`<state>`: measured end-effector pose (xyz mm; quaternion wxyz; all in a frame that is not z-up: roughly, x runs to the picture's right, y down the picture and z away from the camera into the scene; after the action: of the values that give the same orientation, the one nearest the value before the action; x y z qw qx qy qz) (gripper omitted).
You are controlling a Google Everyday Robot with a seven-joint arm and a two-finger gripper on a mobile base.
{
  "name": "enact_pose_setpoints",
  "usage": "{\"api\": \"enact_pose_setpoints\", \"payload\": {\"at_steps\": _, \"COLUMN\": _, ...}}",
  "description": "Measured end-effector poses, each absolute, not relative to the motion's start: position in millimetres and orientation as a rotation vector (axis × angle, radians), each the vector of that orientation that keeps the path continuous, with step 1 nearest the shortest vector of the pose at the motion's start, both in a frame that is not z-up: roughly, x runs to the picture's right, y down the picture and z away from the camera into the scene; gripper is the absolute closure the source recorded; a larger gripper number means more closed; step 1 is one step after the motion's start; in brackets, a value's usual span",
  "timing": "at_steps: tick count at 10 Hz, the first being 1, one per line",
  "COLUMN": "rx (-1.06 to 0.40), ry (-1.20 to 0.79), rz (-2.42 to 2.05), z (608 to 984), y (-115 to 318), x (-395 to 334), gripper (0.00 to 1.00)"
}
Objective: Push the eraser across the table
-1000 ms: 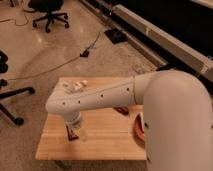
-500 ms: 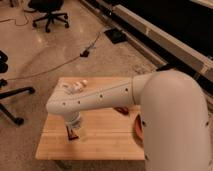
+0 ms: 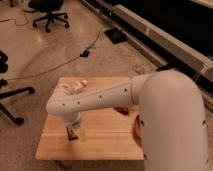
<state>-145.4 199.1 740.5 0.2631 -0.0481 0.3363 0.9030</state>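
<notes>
One hand [image 3: 75, 125] is available. It hangs from the wrist over the near-left part of the bench [image 3: 107, 145], jaws spread wide, with nothing gripped that I can see. The dark thing at the hand's tip, on its left side, is one of its own fingers, above the bench top. The pale thing on the right is the other finger. The left and near bench edges run close to the hand. Farther right lie a dark-red oblong item [image 3: 120, 110] and an orange object [image 3: 136, 127]. A small white object [image 3: 79, 86] sits near the far edge.
</notes>
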Motion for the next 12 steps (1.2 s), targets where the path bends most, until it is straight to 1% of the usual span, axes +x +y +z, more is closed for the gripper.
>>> {"api": "enact_pose_setpoints", "payload": {"at_steps": 11, "rx": -0.149, "ry": 0.901, "rz": 2.426, "z": 749.2, "y": 203.9, "x": -154.4, "gripper": 0.20}}
{"api": "enact_pose_setpoints", "payload": {"at_steps": 12, "rx": -0.194, "ry": 0.888, "rz": 2.414, "z": 751.2, "y": 205.7, "x": -157.0, "gripper": 0.20}}
